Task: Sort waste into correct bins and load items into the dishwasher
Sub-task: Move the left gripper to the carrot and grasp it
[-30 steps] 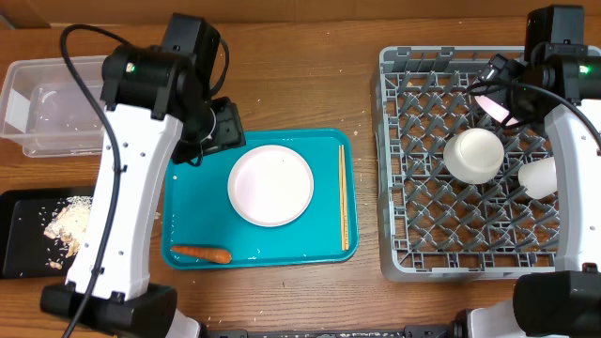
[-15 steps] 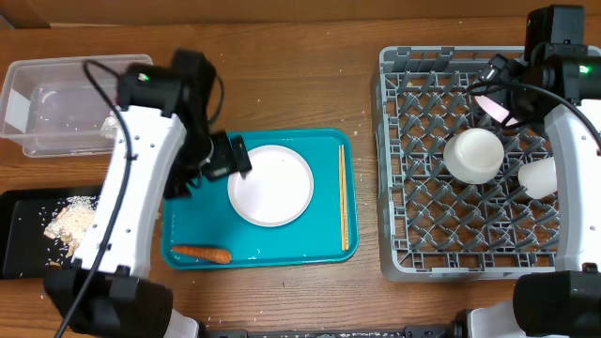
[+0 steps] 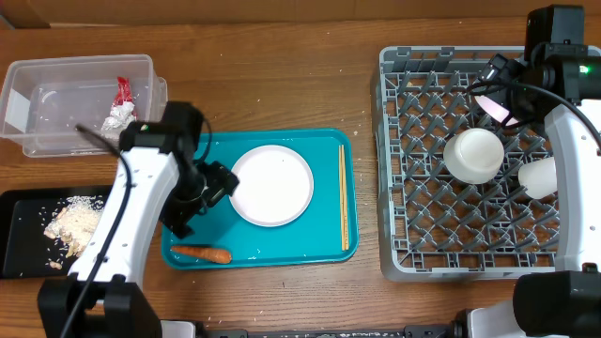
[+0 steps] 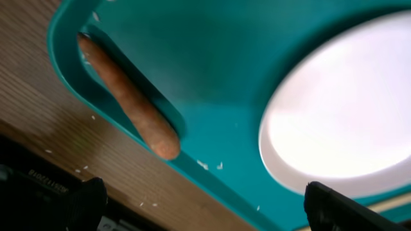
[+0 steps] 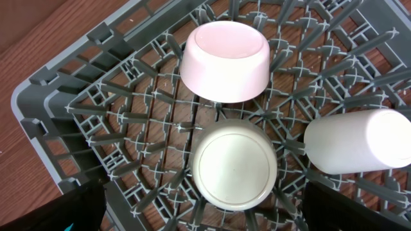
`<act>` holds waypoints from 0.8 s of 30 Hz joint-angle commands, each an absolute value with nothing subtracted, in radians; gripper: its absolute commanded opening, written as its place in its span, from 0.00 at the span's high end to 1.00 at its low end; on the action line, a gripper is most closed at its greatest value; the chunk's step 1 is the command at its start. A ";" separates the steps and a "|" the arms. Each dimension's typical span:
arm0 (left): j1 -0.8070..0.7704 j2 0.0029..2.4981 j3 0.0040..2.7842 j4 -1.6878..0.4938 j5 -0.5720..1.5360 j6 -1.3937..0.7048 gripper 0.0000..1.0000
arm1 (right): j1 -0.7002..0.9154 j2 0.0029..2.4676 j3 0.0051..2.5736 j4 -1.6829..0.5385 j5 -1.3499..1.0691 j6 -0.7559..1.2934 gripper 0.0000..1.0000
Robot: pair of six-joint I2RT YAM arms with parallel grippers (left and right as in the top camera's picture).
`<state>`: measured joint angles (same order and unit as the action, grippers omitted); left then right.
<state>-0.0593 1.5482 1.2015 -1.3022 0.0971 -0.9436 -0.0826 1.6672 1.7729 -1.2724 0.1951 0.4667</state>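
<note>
A red wrapper [image 3: 123, 90] and a silvery-white wrapper [image 3: 116, 117] lie in the clear tub [image 3: 38, 141]. Beige scraps [image 3: 69, 223] sit in the black tray [image 3: 19, 268]. On the teal tray [image 3: 319, 246] are a white plate [image 3: 272, 185], chopsticks [image 3: 344, 197] and an orange carrot piece [image 3: 201, 253]. My left gripper [image 3: 216, 180] hangs open and empty over the tray's left part, between carrot [image 4: 128, 96] and plate [image 4: 340, 115]. The grey dish rack [image 3: 392, 188] holds an upturned bowl [image 5: 234, 167], a pinkish bowl [image 5: 225, 61] and a cup [image 5: 359, 147]. My right gripper [image 5: 205, 218] stands open above them.
The teal tray's rim [image 4: 212, 173] runs close to the table's front edge. Stray rice grains dot the wood [image 4: 48, 151] beside it. The clear tub and black tray stand one behind the other at the far left, the rack at the far right.
My left arm swung from beside the clear tub forward over the teal tray, its jaws now wide. The two wrappers now show in the tub. The right arm has not moved.
</note>
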 commanded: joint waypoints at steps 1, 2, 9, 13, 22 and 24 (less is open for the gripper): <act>-0.010 1.502 1.120 -1.255 0.047 -1.052 0.00 | -0.081 1.647 1.790 -1.266 0.209 0.468 0.00; -0.001 1.501 1.103 -1.248 0.047 -1.057 0.00 | -0.081 1.647 1.790 -1.266 0.209 0.468 0.00; 0.013 1.501 0.932 -1.089 0.110 -1.104 0.00 | -0.081 1.647 1.790 -1.266 0.209 0.468 0.00; 0.025 1.501 0.890 -1.039 0.107 -1.105 0.00 | -0.081 1.647 1.790 -1.266 0.209 0.468 0.00; 0.073 1.501 0.820 -0.902 0.096 -1.096 0.00 | -0.081 1.647 1.790 -1.266 0.209 0.468 0.00; 0.073 1.502 0.818 -0.895 0.091 -1.096 0.00 | -0.081 1.647 1.790 -1.266 0.209 0.468 0.00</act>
